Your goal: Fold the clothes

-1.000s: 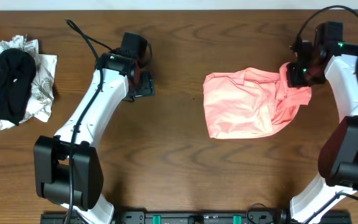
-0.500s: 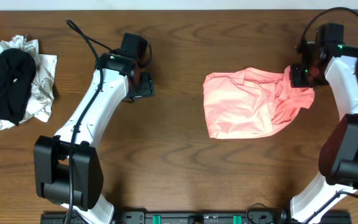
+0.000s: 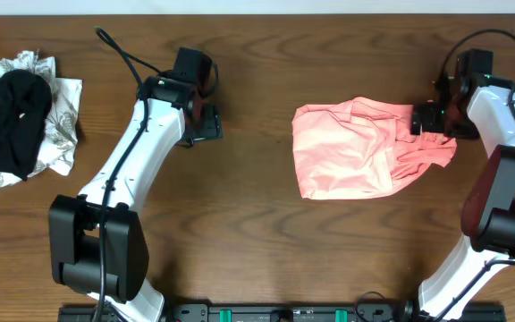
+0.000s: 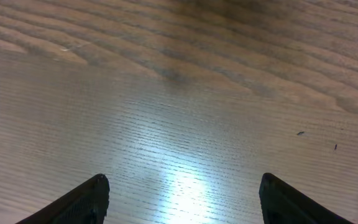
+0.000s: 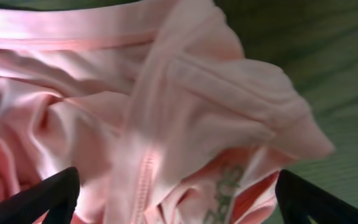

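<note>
The clothes [image 3: 347, 148], a salmon-pink T-shirt, lie crumpled right of the table's centre. My right gripper [image 3: 426, 121] hovers over the shirt's right edge with its jaws wide apart. In the right wrist view, bunched folds and a seam of the clothes [image 5: 166, 93] fill the frame. A bit of dark print shows between the spread fingers of the right gripper [image 5: 178, 177], which pinch nothing. My left gripper [image 3: 206, 125] is open over bare wood, well left of the shirt. In the left wrist view, only table lies between the tips of the left gripper [image 4: 182, 180].
A heap of black and white patterned garments [image 3: 16, 116] lies at the far left edge. The brown wooden table [image 3: 257, 241] runs under both arms, whose bases stand at the front edge.
My right gripper was shut on the shirt's right edge and has opened, letting it go. It drew the fabric slightly to the right before that. The left arm has not moved.
</note>
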You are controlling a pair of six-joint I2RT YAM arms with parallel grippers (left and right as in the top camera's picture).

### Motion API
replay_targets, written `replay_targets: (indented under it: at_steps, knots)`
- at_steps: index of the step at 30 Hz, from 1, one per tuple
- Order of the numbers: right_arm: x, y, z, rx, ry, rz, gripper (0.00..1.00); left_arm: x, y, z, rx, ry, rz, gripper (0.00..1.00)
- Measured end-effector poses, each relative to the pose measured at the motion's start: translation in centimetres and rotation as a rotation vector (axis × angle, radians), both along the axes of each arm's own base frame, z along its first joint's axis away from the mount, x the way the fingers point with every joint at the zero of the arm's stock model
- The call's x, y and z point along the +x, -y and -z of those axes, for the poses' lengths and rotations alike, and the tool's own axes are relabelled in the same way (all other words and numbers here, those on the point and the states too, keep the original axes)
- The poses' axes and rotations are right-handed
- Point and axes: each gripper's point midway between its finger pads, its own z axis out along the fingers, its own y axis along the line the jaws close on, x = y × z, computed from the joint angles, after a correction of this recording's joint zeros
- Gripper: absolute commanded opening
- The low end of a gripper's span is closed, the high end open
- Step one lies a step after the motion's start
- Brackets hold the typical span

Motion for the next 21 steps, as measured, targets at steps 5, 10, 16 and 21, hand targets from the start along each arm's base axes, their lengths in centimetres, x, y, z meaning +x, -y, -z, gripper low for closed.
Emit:
replay_targets:
  at_steps: [5,10,16,21]
  knots:
    - [-0.7,0.7,-1.1,0.043,-0.025,0.091,0.99,-0.5,-0.1,0.1,0.005,-0.021,0.0,0.78]
    - [-2.4,4.1,-0.9,0.11,-0.033,0.248,0.96,-0.7,-0.2,0.2,0.007,-0.028,0.0,0.78]
    - [-3.2,4.8,0.4,0.204,-0.01,0.289,0.89,-0.6,-0.1,0.1,0.006,-0.024,0.0,0.78]
    - [-2.9,3.6,1.9,0.251,0.025,0.241,0.92,-0.6,-0.1,0.1,0.006,-0.024,0.0,0.78]
